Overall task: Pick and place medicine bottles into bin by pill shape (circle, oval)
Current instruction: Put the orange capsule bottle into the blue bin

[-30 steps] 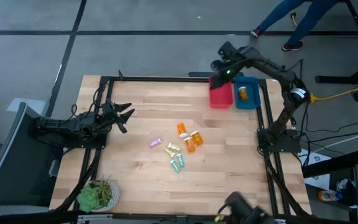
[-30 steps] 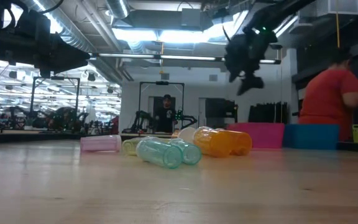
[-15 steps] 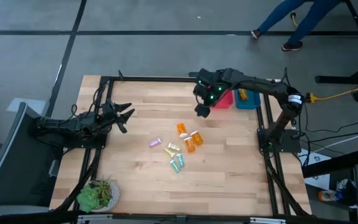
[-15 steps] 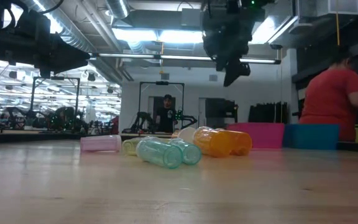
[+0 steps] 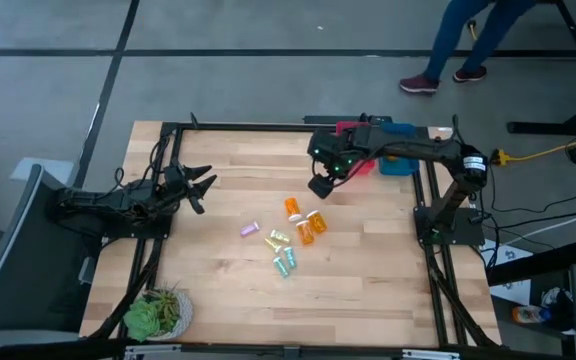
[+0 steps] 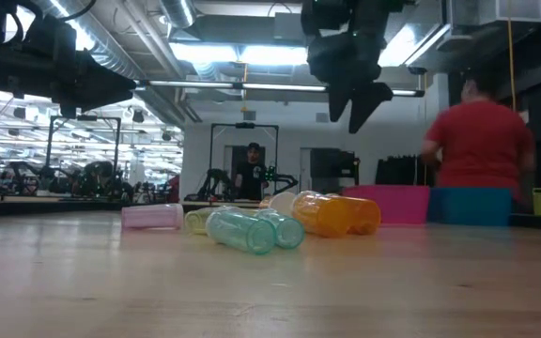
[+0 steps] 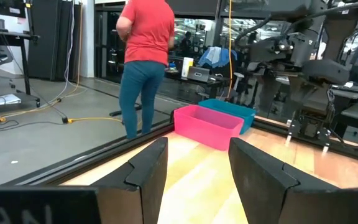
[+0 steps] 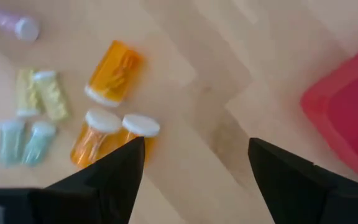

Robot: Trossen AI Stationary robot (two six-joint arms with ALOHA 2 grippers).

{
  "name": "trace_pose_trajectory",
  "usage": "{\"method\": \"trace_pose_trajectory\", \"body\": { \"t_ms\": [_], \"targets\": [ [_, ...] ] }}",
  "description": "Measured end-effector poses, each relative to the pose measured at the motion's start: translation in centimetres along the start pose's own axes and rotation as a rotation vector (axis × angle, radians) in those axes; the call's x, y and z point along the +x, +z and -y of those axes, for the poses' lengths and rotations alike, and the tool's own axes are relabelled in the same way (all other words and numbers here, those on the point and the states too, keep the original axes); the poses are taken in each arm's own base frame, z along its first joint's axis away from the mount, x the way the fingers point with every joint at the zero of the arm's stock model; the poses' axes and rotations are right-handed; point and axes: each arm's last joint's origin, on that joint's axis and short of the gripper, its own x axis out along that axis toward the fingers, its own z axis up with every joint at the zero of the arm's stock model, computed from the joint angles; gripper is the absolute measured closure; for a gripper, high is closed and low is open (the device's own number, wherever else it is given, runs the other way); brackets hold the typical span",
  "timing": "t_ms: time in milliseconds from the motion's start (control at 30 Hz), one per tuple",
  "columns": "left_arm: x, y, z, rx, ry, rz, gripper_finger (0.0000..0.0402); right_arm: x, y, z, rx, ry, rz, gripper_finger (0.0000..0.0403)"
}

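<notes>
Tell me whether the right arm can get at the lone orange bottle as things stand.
Probably yes. The right pincer hangs open and empty above bare wood beside the orange bottle, which lies apart from its neighbours; nothing stands between them.

Bare table (image 5: 368, 230) lay between my right gripper (image 5: 320, 186) and the bottles (image 5: 290, 232); pink bin (image 5: 361, 163) stood behind

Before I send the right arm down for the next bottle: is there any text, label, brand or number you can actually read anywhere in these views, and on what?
None can be read.
Medicine bottles: no label or print shows in the right wrist view, and they are too small in the high view.
Pink bin and blue bin: plain walls, no markings.
Left hand and right hand: open, with no legible brand or number on them.
Background room in the low view: any signs are too blurred to read.
</notes>
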Motion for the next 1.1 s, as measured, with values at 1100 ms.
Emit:
{"method": "trace_pose_trajectory", "body": {
  "t_ms": [1100],
  "targets": [
    [0.0, 0.0, 0.0, 0.027, 0.0, 0.0, 0.0236, 10.2, -8.3, -5.7, 0.081, 0.001, 0.067, 0.0116]
  ]
}}
